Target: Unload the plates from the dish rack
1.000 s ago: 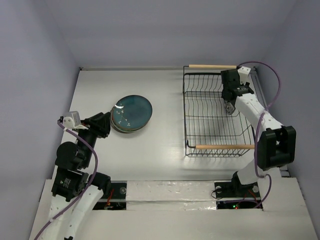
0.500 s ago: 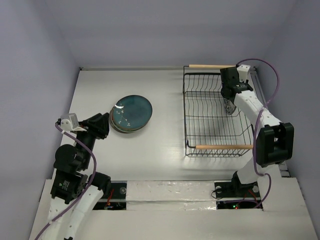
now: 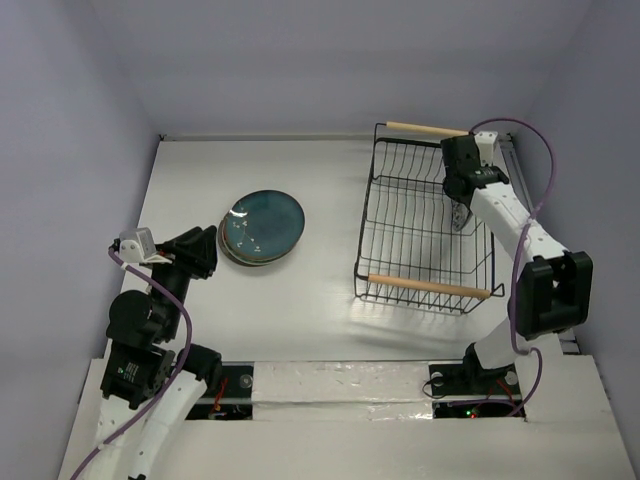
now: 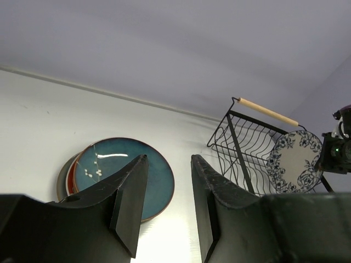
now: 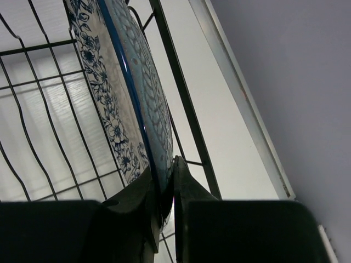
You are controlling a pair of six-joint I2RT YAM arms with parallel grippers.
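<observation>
Overhead view, right half: the dish rack (image 3: 430, 287) stood on the white table (image 3: 300, 300), askew to the table's edges, with one wooden handle toward the lower edge of the frame and the other toward the back wall. My right gripper (image 3: 459, 213) reached down into the rack's right side.

Right wrist view: my right fingers (image 5: 186, 186) were clenched on the lower rim of the floral plate (image 5: 118, 109), one finger on each face. The plate stood on edge, leaning to the upper left of the frame, inside the black wires.

Left wrist view: my left gripper (image 4: 168, 159) was released, its two dark fingers apart with nothing between them. Past them, in the lower left of the frame, the teal plate (image 4: 104, 161) lay flat on top of a stack, and a red plate (image 4: 70, 178) showed as a sliver at the stack's left edge. The same floral plate appeared at far right, upright in the rack.

Overhead view, left of centre: the stack (image 3: 262, 228) lay on the table, well apart from the rack, with my left gripper just to its lower left and not touching it.
</observation>
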